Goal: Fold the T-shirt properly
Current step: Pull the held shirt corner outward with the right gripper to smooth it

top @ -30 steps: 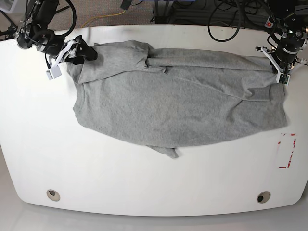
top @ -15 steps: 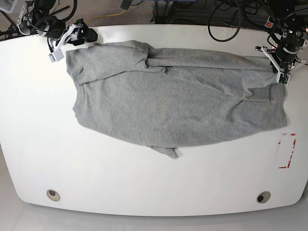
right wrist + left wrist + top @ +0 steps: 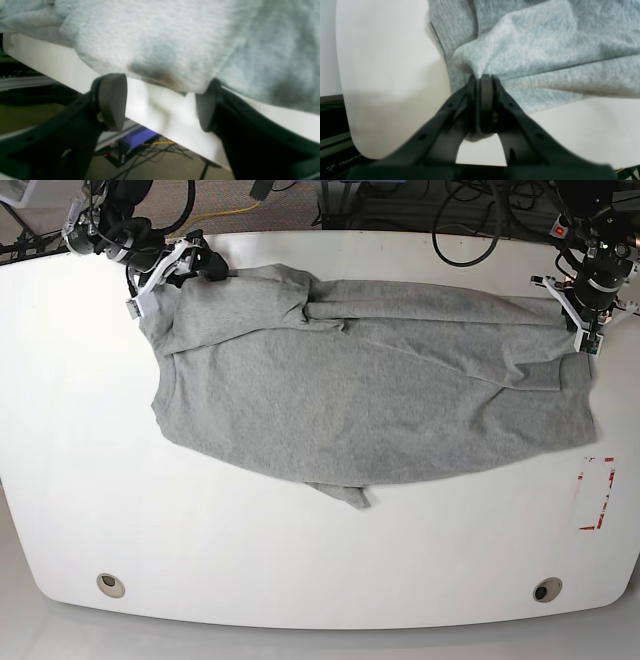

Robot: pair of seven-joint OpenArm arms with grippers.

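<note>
The heather-grey T-shirt [image 3: 370, 400] lies spread across the white table [image 3: 300, 550], with a folded band along its far edge and a small flap poking out at the near hem. No letters show on the shirt. My left gripper [image 3: 587, 337] is at the shirt's far right corner. In the left wrist view it [image 3: 481, 77] is shut on a pinched fold of the T-shirt [image 3: 545, 37]. My right gripper [image 3: 205, 268] is at the shirt's far left corner. It [image 3: 160, 105] stands open at the table's far edge, its pads [image 3: 112, 100] astride the edge of the T-shirt [image 3: 162, 37].
A red-marked rectangle [image 3: 597, 492] is on the table at the right, near the shirt's hem. Two round grommets [image 3: 111, 585] [image 3: 547, 589] sit near the front edge. Cables and equipment crowd the space behind the table's far edge.
My right arm has swung from left of the shirt's corner up and rightward along the far edge, onto the shirt's far left corner. The left gripper and the shirt have stayed put.
</note>
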